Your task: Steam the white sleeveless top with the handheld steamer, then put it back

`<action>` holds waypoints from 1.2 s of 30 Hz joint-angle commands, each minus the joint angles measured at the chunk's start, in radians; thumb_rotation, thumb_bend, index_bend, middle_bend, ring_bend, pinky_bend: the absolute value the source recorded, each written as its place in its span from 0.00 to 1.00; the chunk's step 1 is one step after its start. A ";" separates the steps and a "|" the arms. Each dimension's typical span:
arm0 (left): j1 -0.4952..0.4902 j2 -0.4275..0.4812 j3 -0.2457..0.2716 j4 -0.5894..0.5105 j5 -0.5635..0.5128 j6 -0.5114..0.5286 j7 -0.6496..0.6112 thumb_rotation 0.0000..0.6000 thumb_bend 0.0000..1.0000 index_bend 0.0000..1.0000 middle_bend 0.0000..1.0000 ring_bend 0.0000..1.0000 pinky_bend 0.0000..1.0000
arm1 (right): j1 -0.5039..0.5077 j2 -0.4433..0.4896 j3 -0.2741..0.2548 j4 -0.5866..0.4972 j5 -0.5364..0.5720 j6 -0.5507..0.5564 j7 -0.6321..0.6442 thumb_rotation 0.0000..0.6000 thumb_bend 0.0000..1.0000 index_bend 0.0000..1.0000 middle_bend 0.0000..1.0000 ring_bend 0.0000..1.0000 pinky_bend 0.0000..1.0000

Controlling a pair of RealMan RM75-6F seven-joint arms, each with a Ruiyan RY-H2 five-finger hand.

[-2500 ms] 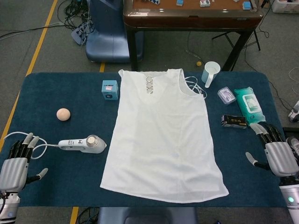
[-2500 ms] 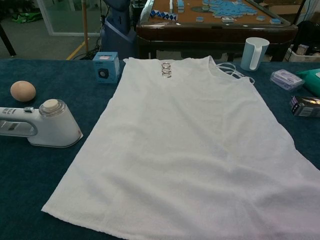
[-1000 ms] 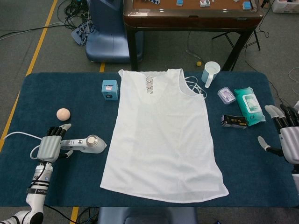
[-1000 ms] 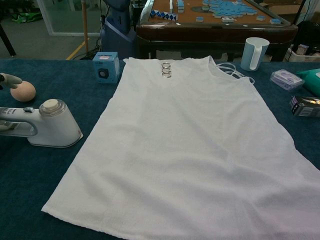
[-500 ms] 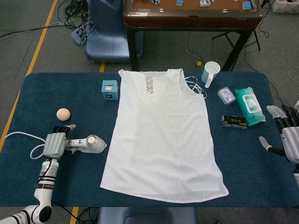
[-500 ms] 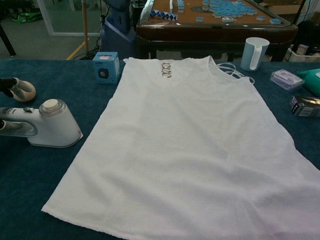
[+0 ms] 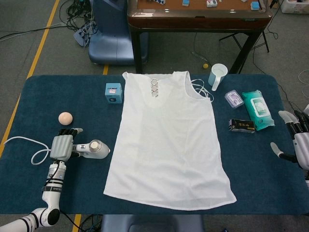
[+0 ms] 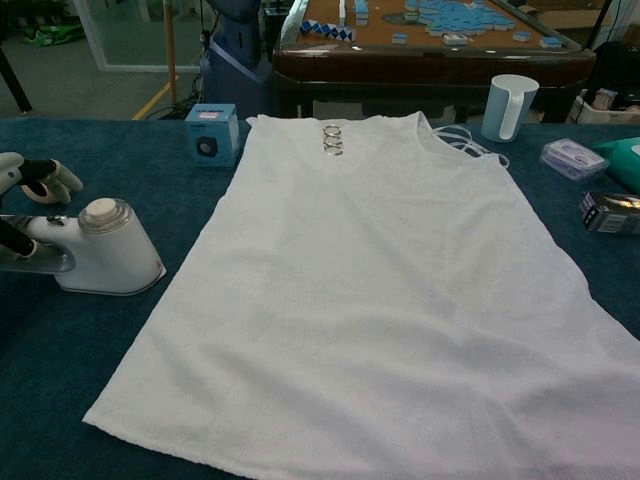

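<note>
The white sleeveless top (image 7: pixel 169 140) lies flat in the middle of the blue table, neckline away from me; the chest view shows the top (image 8: pixel 380 270) filling most of the frame. The white handheld steamer (image 7: pixel 94 149) stands on its base just left of the hem, and the chest view has the steamer (image 8: pixel 100 250) at its left edge. My left hand (image 7: pixel 62 145) lies over the steamer's handle with fingers extended, not closed around it; its fingertips (image 8: pixel 40 175) show above the handle. My right hand (image 7: pixel 300 145) hovers at the table's right edge, fingers apart and empty.
A peach ball (image 7: pixel 65 118) sits behind the left hand. A small blue box (image 7: pixel 113 92) stands left of the neckline. Right of the top are a cup (image 7: pixel 217 75), a clear case (image 7: pixel 233 98), a wipes pack (image 7: pixel 257 108) and a black box (image 7: pixel 241 125). The steamer's cord (image 7: pixel 24 145) loops left.
My left hand came down from the table's front-left corner and onto the steamer's handle. My right hand drew back toward the right edge. The steamer and top have not moved.
</note>
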 commanded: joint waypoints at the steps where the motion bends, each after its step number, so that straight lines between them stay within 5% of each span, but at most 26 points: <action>1: -0.010 -0.021 0.002 0.030 0.002 0.006 0.022 1.00 0.12 0.30 0.34 0.28 0.17 | 0.000 0.000 -0.001 0.002 0.000 -0.002 0.003 1.00 0.31 0.00 0.13 0.00 0.00; 10: -0.027 -0.074 0.018 0.142 0.031 0.041 0.096 1.00 0.12 0.43 0.42 0.34 0.18 | 0.000 -0.001 -0.002 0.006 0.000 -0.008 0.011 1.00 0.31 0.00 0.13 0.00 0.00; 28: -0.044 -0.085 0.048 0.192 0.060 -0.001 0.075 1.00 0.12 0.68 0.51 0.40 0.22 | -0.009 0.001 -0.005 -0.003 0.003 -0.005 0.010 1.00 0.31 0.00 0.13 0.00 0.00; 36: -0.048 -0.067 0.046 0.190 0.071 -0.034 -0.044 1.00 0.12 0.77 0.68 0.58 0.54 | -0.013 0.001 -0.004 -0.004 0.006 -0.001 0.011 1.00 0.31 0.00 0.13 0.00 0.00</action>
